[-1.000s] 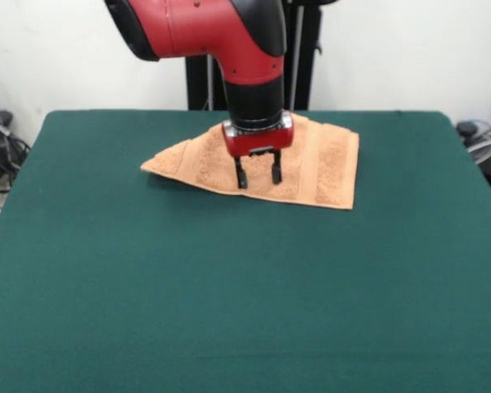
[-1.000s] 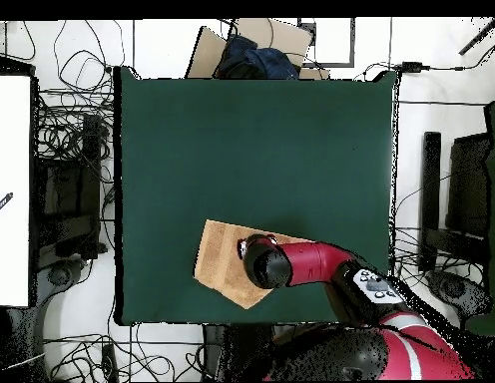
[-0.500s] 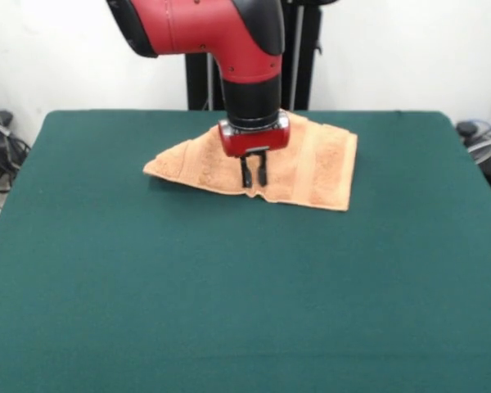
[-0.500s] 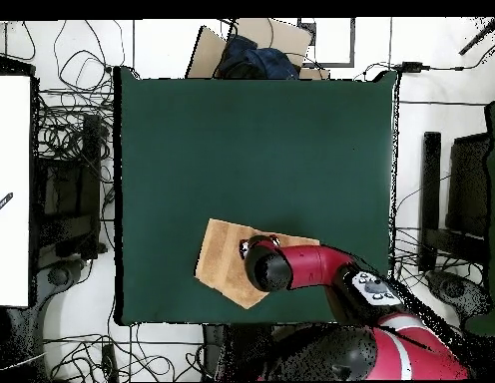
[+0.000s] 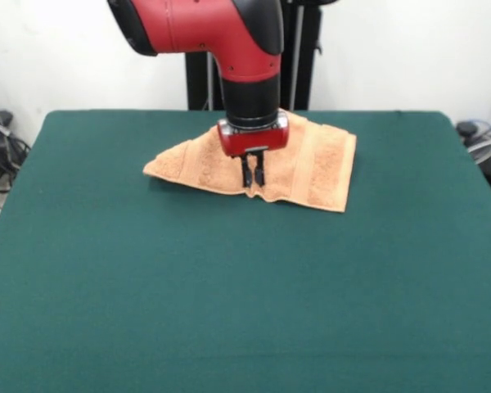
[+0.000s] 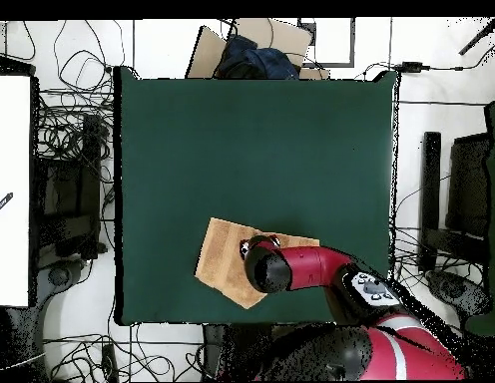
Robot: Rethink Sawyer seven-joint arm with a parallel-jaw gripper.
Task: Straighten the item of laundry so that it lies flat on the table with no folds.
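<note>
The red and black robot arm's claw [image 5: 252, 174] points straight down, its two black fingers pinched together on a small raised ridge of the soft, peach-tan terry towel [image 5: 315, 168]. The towel lies right under and around the claw, folded into a rough triangle. One pointed corner sticks out to one side of the claw, and the wider banded part lies on the other side. It rests on the big dark green worktop [image 5: 229, 295].

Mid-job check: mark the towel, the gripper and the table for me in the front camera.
towel [image 5: 323, 168], front view, on its banded side beside the arm.
gripper [image 5: 253, 182], front view, midway between its fingertips, pinched on the towel's front edge.
table [image 5: 229, 295], front view, on bare green top.
</note>
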